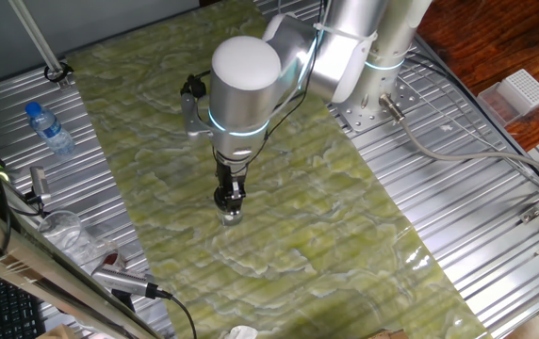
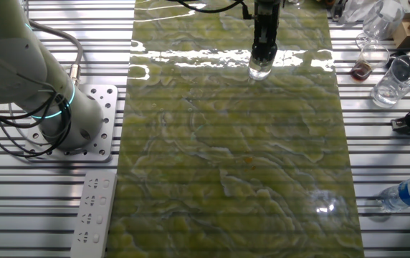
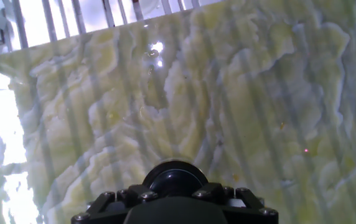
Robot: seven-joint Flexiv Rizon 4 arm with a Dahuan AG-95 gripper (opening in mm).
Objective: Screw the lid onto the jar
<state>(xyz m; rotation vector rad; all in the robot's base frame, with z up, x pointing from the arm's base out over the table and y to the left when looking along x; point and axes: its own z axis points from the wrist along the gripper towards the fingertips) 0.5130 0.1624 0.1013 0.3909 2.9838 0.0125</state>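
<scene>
Gripper (image 1: pixel 229 200) pointing straight down, closed on the black lid (image 3: pixel 175 177), lid apparently seated atop the clear jar (image 2: pixel 260 68), jar upright on the green marbled mat (image 2: pixel 234 158) of the bench (image 1: pixel 458 160), blue-capped water bottle (image 1: pixel 49 128) well apart.

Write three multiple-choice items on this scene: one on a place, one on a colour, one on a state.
1. Where does the jar stand?
A. on the green mat
B. on the metal slats
C. on a shelf

2. What colour is the lid?
A. red
B. black
C. white

3. How is the gripper?
A. open, far above the jar
B. shut on the lid, atop the jar
C. holding a water bottle

Answers: 1 A, the mat lies under the jar; 2 B, the hand view shows a black cap; 3 B, the fingers clasp the lid.
</scene>
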